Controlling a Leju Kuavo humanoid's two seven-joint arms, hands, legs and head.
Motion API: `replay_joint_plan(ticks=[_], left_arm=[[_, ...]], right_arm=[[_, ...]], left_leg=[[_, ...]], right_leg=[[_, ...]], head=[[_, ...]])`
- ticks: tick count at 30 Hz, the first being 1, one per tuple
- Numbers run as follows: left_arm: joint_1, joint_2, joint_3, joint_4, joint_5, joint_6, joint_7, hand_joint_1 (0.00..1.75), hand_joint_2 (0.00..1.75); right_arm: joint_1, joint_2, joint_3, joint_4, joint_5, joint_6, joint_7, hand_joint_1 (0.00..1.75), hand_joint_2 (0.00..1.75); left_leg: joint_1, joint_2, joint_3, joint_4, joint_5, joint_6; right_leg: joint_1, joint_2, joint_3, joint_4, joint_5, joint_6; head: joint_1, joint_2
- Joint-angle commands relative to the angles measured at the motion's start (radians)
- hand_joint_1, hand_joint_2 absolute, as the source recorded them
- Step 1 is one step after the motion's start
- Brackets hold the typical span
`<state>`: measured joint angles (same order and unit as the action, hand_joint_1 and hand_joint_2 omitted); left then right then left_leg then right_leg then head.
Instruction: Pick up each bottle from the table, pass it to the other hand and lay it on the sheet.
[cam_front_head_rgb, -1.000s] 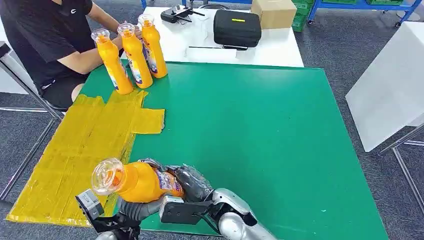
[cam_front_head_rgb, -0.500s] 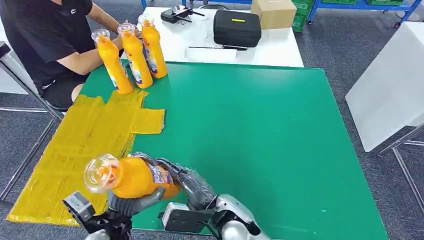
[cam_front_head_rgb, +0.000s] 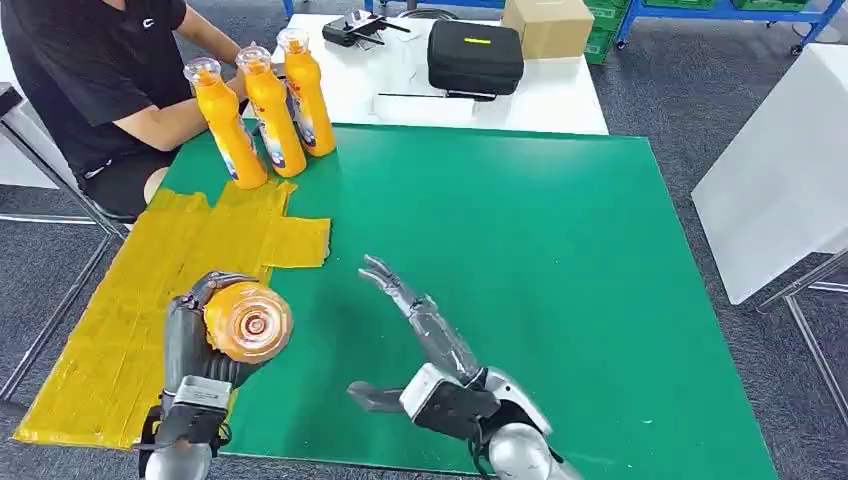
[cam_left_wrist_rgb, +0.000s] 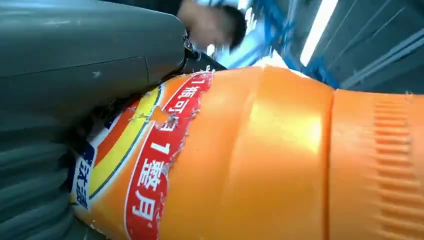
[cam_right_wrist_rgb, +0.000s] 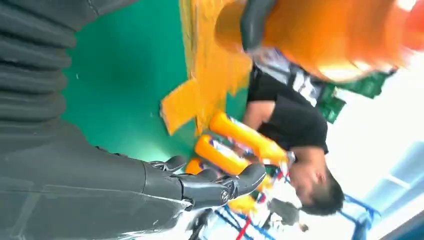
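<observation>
Over the near left corner of the green table (cam_front_head_rgb: 560, 300), the left hand (cam_front_head_rgb: 195, 345) has the orange bottle (cam_front_head_rgb: 245, 322) wrapped in its fingers, the clear cap pointing straight up at the head camera, and the bottle is up off the surface, right above the near right edge of the yellow sheet (cam_front_head_rgb: 150, 290). From the left wrist view the label with its red band and the ribbed orange body sit right against the grey thumb, so that grasp is firm. The right hand (cam_front_head_rgb: 415, 315) is just to the right of it, above the green, and it holds nothing: fingers stretched out long toward the far side, thumb splayed off to the left, well clear of the bottle. At the far left corner three more orange bottles (cam_front_head_rgb: 265, 110) stand upright in a tight row, just beyond the sheet's far end, and a person in a black shirt (cam_front_head_rgb: 95, 70) sits there with a hand at them. Beyond the green table a white table (cam_front_head_rgb: 560, 100) carries a black case (cam_front_head_rgb: 475, 55), a cardboard box (cam_front_head_rgb: 548, 25) and a dark controller (cam_front_head_rgb: 352, 28).
</observation>
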<state>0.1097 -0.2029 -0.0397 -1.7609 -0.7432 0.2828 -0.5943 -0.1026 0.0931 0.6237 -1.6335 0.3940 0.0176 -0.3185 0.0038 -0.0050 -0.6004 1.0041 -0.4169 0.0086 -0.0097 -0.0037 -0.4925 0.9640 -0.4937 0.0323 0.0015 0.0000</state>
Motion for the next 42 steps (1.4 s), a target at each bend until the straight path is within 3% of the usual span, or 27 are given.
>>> replay_joint_plan(ticks=[1,6,8,16,17,23,27,32,42], left_arm=[[-0.106,0.096,-0.017,0.333,-0.432,0.322,0.111,1.75,1.75],[-0.133,0.134,-0.037,0.455,-0.572,0.413,0.172,1.75,1.75],[-0.139,0.152,-0.036,0.498,-0.685,0.415,0.244,1.75,1.75],[-0.211,0.172,-0.002,0.646,-0.801,0.415,0.329,1.75,1.75],[-0.256,0.176,-0.009,0.740,-0.763,0.415,0.333,1.75,1.75],[-0.316,0.197,-0.011,0.864,-0.803,0.413,0.404,1.75,1.75],[-0.338,0.200,-0.007,0.916,-0.808,0.402,0.420,1.75,1.75],[-0.411,0.213,0.005,1.034,-0.828,0.327,0.524,1.75,1.75],[-0.450,0.214,0.041,1.099,-0.827,0.272,0.551,1.75,1.75]], right_arm=[[-0.054,-0.052,-0.050,-0.004,-0.034,-0.003,-0.014,0.00,1.75],[-0.067,-0.074,-0.044,0.007,-0.051,-0.007,-0.016,0.00,1.75],[-0.071,-0.089,-0.040,0.007,-0.061,-0.011,-0.018,0.00,1.75],[-0.079,-0.118,-0.066,0.002,-0.086,-0.014,-0.025,0.00,1.75],[-0.074,-0.123,-0.072,-0.005,-0.084,-0.013,-0.027,0.00,1.75],[-0.072,-0.121,-0.084,0.002,-0.074,-0.001,-0.032,0.00,1.75],[-0.076,-0.115,-0.084,0.012,-0.068,0.005,-0.033,0.00,1.75],[-0.078,-0.097,-0.086,0.022,-0.043,0.018,-0.033,0.00,1.75],[-0.081,-0.087,-0.092,0.034,-0.030,0.028,-0.032,0.00,1.75]], left_leg=[[0.000,-0.001,0.004,-0.003,0.001,0.000],[0.000,-0.001,0.003,-0.002,0.001,0.000],[0.000,-0.001,0.002,-0.002,0.001,0.000],[0.001,0.000,0.003,-0.001,0.000,0.000],[0.001,-0.001,0.001,-0.001,0.001,0.000],[0.000,-0.001,0.001,-0.001,0.001,0.000],[0.001,-0.001,0.002,-0.001,0.000,-0.001],[0.001,0.000,0.000,-0.001,0.001,0.000],[0.000,0.001,0.003,-0.001,0.001,-0.001]], right_leg=[[0.000,-0.001,0.004,-0.003,0.001,-0.001],[0.000,-0.001,0.006,-0.002,0.000,-0.001],[0.000,-0.001,0.005,-0.002,0.000,0.000],[0.001,-0.001,0.010,-0.002,0.001,-0.001],[0.001,-0.001,0.009,-0.002,0.001,-0.001],[0.000,-0.001,0.003,-0.001,0.001,-0.001],[0.001,0.000,0.011,-0.002,0.001,-0.001],[0.001,0.000,0.010,-0.001,0.001,-0.001],[0.001,0.001,0.012,0.000,0.001,0.000]], head=[[0.000,0.000],[0.000,0.000],[0.000,0.000],[0.001,0.000],[0.000,0.000],[0.000,0.000],[0.000,0.000],[0.000,0.000],[0.000,0.000]])
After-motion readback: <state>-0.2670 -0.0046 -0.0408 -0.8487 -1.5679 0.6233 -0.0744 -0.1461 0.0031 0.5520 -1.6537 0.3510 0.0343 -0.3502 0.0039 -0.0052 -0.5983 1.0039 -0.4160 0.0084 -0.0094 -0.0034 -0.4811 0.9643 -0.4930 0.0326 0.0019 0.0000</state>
